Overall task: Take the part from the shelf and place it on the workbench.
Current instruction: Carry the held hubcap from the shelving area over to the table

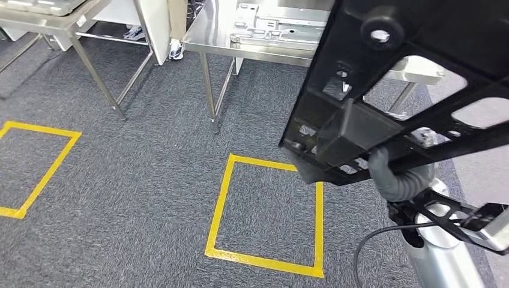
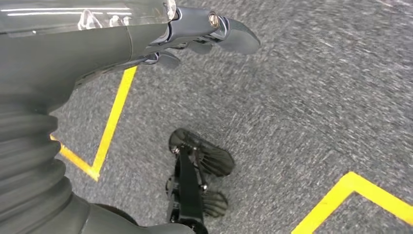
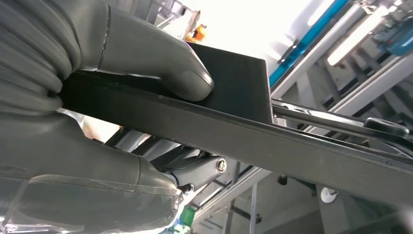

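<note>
One black frame-shaped part [image 1: 414, 72] was held aloft at 2 o'clock in the head view, tilted, above the grey carpet [image 1: 138, 180]. Right hand [image 3: 97, 97] gripped its edge, thumb [image 3: 160, 63] pressed on the flat face, fingers beneath. Left hand [image 2: 160, 39] hung over the carpet, fingers loosely extended, holding nothing. Steel desk [image 1: 210, 33] stood at 12 o'clock beyond a yellow taped square [image 1: 264, 210].

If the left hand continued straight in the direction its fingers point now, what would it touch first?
Most likely the grey carpet floor: the left hand holds nothing, and nothing stands between its fingers and the carpet, though depth is unclear.
</note>
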{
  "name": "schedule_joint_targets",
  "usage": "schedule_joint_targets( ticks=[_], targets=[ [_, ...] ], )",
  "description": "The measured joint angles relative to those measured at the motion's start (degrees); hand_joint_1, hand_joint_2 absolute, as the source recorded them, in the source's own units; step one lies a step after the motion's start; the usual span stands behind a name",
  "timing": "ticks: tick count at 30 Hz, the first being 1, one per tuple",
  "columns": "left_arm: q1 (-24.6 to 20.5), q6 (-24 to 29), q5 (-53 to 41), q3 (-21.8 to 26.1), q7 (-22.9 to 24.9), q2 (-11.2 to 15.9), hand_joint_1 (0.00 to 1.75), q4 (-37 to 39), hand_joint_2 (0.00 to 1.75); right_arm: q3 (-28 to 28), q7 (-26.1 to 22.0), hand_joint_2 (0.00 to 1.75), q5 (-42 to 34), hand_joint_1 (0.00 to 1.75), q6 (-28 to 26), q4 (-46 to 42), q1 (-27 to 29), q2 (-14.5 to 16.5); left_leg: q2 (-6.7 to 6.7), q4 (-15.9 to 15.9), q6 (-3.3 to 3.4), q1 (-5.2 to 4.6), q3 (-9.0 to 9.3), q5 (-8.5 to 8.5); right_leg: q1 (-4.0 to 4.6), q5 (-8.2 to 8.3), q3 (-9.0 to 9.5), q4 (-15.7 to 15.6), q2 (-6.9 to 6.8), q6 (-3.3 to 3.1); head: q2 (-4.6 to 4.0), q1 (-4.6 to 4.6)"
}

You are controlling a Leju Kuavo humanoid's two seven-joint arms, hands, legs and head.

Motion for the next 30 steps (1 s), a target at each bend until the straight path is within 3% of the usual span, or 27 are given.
schedule_joint_targets(
  ticks=[2, 3, 4, 5, 7, 9, 12, 14, 15, 17, 19, 20, 21, 22, 24, 28, 30],
  targets=[
    [0.2, -0.1, -0.2, 0.0, 0.0, 0.1, 0.0, 0.0, 1.75, 0.0, 0.0, 1.75, 0.0, 1.75, 0.1, 0.0, -0.1, 0.0, 1.27, 0.0, 0.22, -0.22, -0.12, 0.02, -0.08, -3.8, -3.54, 7.7, -2.53, 0.37, -0.01, 0.31],
    [0.3, -0.3, -0.2, 0.0, 0.0, 0.1, 0.0, 0.0, 1.75, 0.0, 0.1, 1.75, 0.0, 1.75, 0.2, 0.1, 0.0, 0.0, 1.85, 0.0, 0.25, -0.32, -0.16, -0.01, -0.19, -4.95, -5.03, 11.0, -2.99, 0.49, 0.0, 0.29],
    [0.3, -0.6, -0.3, 0.0, 0.0, 0.1, 0.0, 0.0, 1.75, 0.0, 0.2, 1.75, 0.0, 1.75, 0.2, 0.1, 0.0, 0.0, 2.34, 0.0, 0.24, -0.39, -0.19, -0.05, -0.27, -5.01, -5.54, 12.3, -3.19, 0.55, 0.01, 0.31],
    [0.3, -0.8, -0.4, 0.0, 0.0, 0.1, 0.0, 0.0, 1.75, 0.1, 0.2, 1.75, 0.0, 1.75, 0.3, 0.1, 0.0, 0.0, 2.74, 0.1, 0.19, -0.42, -0.19, -0.09, -0.3, -4.03, -4.85, 11.2, -3.33, 0.53, 0.01, 0.3],
    [0.1, -1.1, -0.8, 0.0, 0.0, 0.1, 0.0, 0.0, 1.75, 0.1, 0.4, 1.75, 0.0, 1.75, 0.5, 0.2, -0.2, 0.0, 3.28, 0.1, 0.0, -0.46, -0.04, -0.22, -0.23, -0.54, -0.54, 3.5, -3.85, 0.18, 0.01, 0.32],
    [-0.1, -1.2, -1.0, 0.0, -0.1, 0.2, 0.0, 0.0, 1.75, 0.1, 0.5, 1.75, 0.0, 1.75, 0.5, 0.1, -0.6, 0.1, 3.58, 0.2, -0.37, -0.66, 0.04, -0.35, 0.13, 1.4, 2.99, -3.1, -4.46, -0.48, -0.01, 0.29],
    [-0.2, -1.1, -1.0, 0.0, -0.1, 0.2, 0.0, 0.0, 1.75, 0.1, 0.8, 1.75, 0.2, 1.75, 0.5, 0.1, -0.8, 0.1, 3.81, 0.0, -1.26, -0.83, 0.15, -0.38, 0.39, 1.52, 3.61, -4.5, -4.4, -1.32, 0.0, 0.25],
    [-0.2, -1.1, -0.9, 0.0, -0.1, 0.3, 0.0, 0.0, 1.75, 0.1, 0.9, 1.75, 0.3, 1.75, 0.5, 0.1, -1.0, 0.3, 2.98, 1.2, -1.9, -0.77, -0.23, -1.36, 0.09, 1.79, 3.89, -5.1, -4.23, -1.97, 0.01, 0.19],
    [-0.1, -1.0, -0.8, 0.0, -0.1, 0.3, 0.0, 0.0, 1.75, 0.1, 0.9, 1.75, 0.4, 1.75, 0.5, 0.1, -1.1, 0.5, 2.29, 3.4, -2.16, -0.71, -1.2, -2.75, -0.08, 1.91, 4.05, -5.4, -4.15, -2.27, 0.01, 0.11],
    [0.1, -1.0, -0.7, 0.0, -0.1, 0.4, 0.0, 0.0, 1.75, 0.2, 0.9, 1.75, 0.7, 1.75, 0.6, 0.2, -1.4, 1.0, 1.2, 11.0, -2.5, -0.54, -4.78, -6.42, -0.06, 1.91, 4.09, -5.4, -3.92, -2.64, 0.0, -0.01],
    [0.3, -1.0, -0.5, 0.0, -0.1, 0.4, 0.0, 0.0, 1.75, 0.3, 1.1, 1.75, 0.9, 1.75, 0.7, 0.2, -1.4, 1.5, 1.01, 16.6, -2.74, -0.43, -7.78, -7.72, -0.02, 1.82, 4.09, -5.3, -3.5, -2.72, -0.01, -0.05],
    [0.3, -1.0, -0.5, 0.0, -0.1, 0.4, 0.0, 0.0, 1.75, 0.4, 1.2, 1.75, 1.0, 1.75, 0.8, 0.3, -1.5, 1.7, 1.01, 16.4, -2.79, -0.36, -7.93, -6.74, -0.02, 1.75, 4.11, -5.2, -3.28, -2.68, -0.01, -0.06],
    [0.3, -0.9, -0.4, 0.0, -0.1, 0.5, 0.0, 0.0, 1.75, 0.4, 1.3, 1.75, 1.0, 1.75, 0.9, 0.3, -1.6, 1.9, 1.0, 13.8, -2.79, -0.27, -6.93, -4.74, -0.05, 1.63, 4.13, -5.0, -3.05, -2.59, -0.01, -0.06],
    [0.3, -0.9, -0.4, 0.0, -0.2, 0.5, 0.0, 0.0, 1.75, 0.4, 1.4, 1.75, 1.0, 1.75, 1.0, 0.3, -1.7, 2.0, 0.91, 9.8, -2.73, -0.17, -5.21, -2.46, -0.08, 1.46, 4.13, -4.8, -2.85, -2.43, 0.0, -0.07],
    [0.3, -0.9, -0.4, 0.0, -0.2, 0.6, 0.0, 0.0, 1.75, 0.5, 1.5, 1.75, 1.1, 1.75, 1.1, 0.3, -2.1, 2.2, 0.46, 2.8, -2.33, -0.18, -2.21, 0.14, 0.08, 1.16, 3.87, -4.2, -2.49, -1.93, 0.0, -0.09],
    [0.3, -0.9, -0.4, 0.0, -0.4, 0.7, 0.0, 0.0, 1.75, 0.6, 1.9, 1.75, 1.1, 1.75, 1.2, 0.4, -2.4, 2.3, 0.22, 0.9, -0.95, -0.29, -1.52, 0.43, 0.04, 1.1, 3.54, -4.0, -2.31, -0.71, 0.0, -0.13],
    [0.2, -0.9, -0.5, 0.0, -0.5, 0.7, 0.0, 0.0, 1.75, 0.6, 2.0, 1.75, 1.1, 1.75, 1.1, 0.4, -2.7, 2.3, 0.39, 0.4, -0.21, -0.13, -1.33, 0.71, -0.11, -0.67, 2.44, -1.4, -2.67, -0.14, 0.01, -0.06]
  ],
)
